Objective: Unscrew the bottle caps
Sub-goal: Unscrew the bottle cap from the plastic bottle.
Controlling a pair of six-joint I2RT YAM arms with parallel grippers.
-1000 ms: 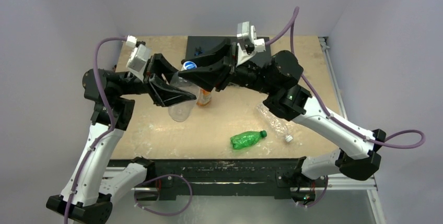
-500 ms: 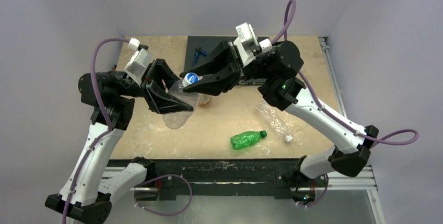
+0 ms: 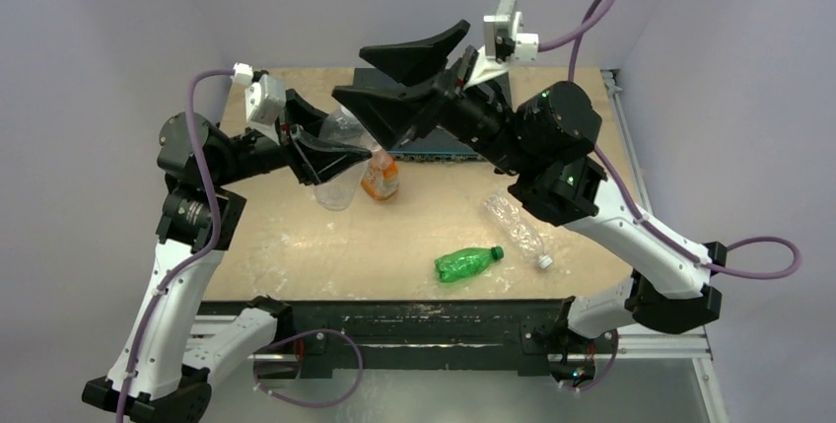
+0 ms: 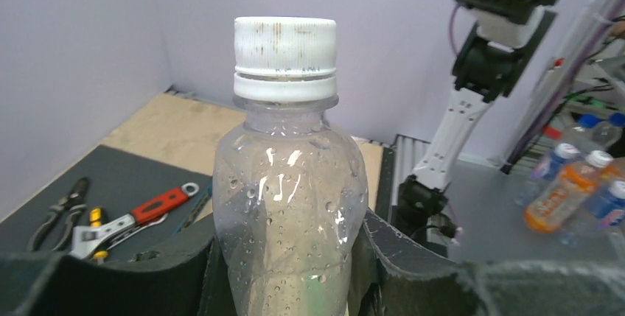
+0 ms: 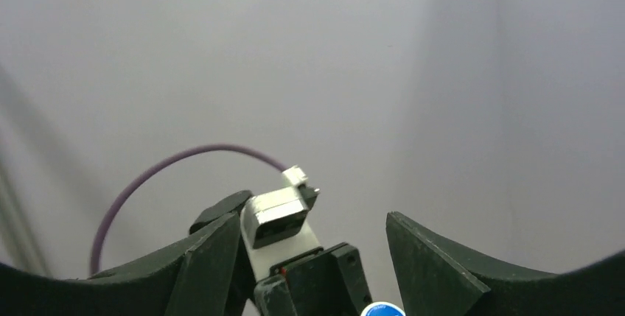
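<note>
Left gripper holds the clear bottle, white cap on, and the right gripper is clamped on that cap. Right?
No. The right gripper is open, jaws apart and off the cap, as the right wrist view shows. The left gripper does hold the clear bottle, cap on.

And the right claw (image 3: 350, 73) let go! Its jaws sprang wide off the white cap (image 4: 285, 40), and the arm swung up and back, high above the clear bottle (image 3: 338, 172). The left claw (image 3: 320, 152) drew that bottle slightly farther back over the bench (image 3: 296, 246), uncovering the orange-label bottle (image 3: 381, 176).
</note>
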